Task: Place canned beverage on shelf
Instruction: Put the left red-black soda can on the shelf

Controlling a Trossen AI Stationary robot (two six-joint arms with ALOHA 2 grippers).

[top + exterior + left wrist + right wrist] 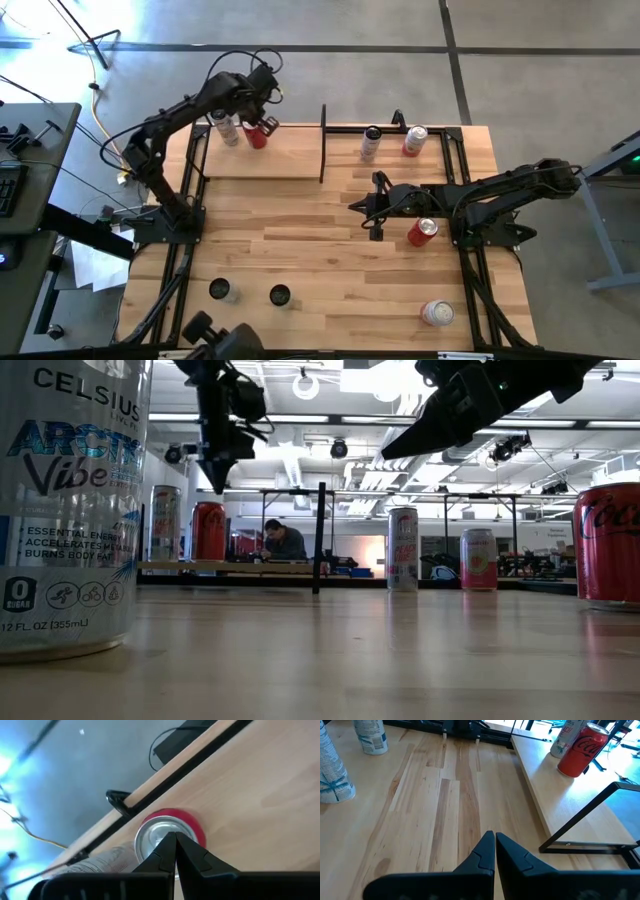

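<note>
The shelf (262, 162), a light-wood board with black upright frames, lies at the table's far left. On it stand a red can (256, 135) and a silver can (229, 129), both upright on their bases. My left gripper (218, 486) hangs shut, pointing down, just above the red can's top (159, 831), with a small gap showing in the low view. My right gripper (358, 206) hovers shut over the middle of the table (440, 820), slanting down toward the shelf (560, 795), with nothing between its fingers.
Several more cans stand on the table: a white one (371, 142) and a pink one (415, 140) at the far right, a red one (422, 231) by the right arm's base, others near the front edge (279, 296). The shelf's black frame (323, 142) stands upright mid-table.
</note>
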